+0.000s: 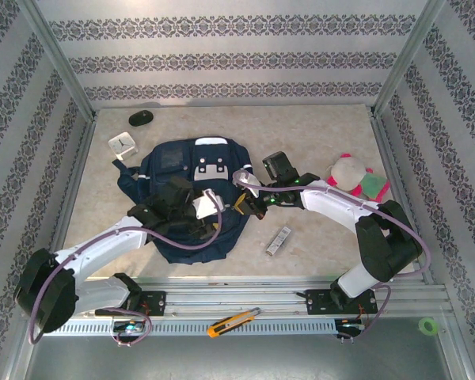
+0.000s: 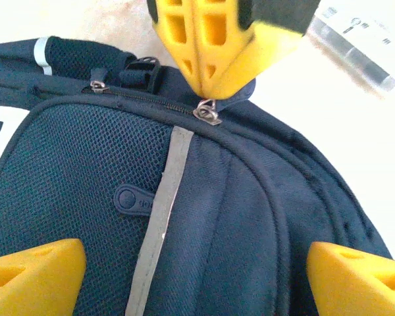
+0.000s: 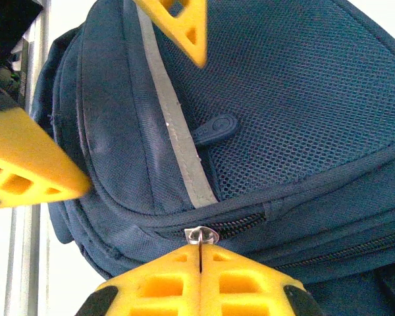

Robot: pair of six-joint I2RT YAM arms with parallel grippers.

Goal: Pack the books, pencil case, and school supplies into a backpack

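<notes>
- The large navy-blue fabric backpack (image 1: 182, 237) with grey-white trim lies flat in the middle of the pale surface (image 1: 317, 142), between the two arms.
- The right pincer (image 3: 201, 280) has its yellow fingers pressed together on the small silver metal zipper pull (image 3: 200, 234), at the curved seam below the mesh front pocket (image 3: 303, 112).
- The left pincer (image 2: 197, 280) is spread wide with a finger on each side of that pocket. It holds nothing, and I cannot tell whether it touches the fabric.
- The slim silver-white rectangular bar (image 1: 279, 240) lies on the surface just right of the bag, not yet packed. The book cannot be made out.
- Judged step: running the zip open so that things can go in. How far it is open cannot be told.
- Risk: the pull is a thin tab caught at the very fingertips, so a tug off the line of the track would likely let it slip free.
- Risk: nothing pins the bag, so it may slide or bunch up with the tug instead of the slider running.
- Risk: the track bends round the corner here, and loose fabric could catch in the slider and jam it.
- Risk: the right arm's sweep passes near the bar and the pink-and-green plush toy (image 1: 356, 178) and could knock either away.
</notes>
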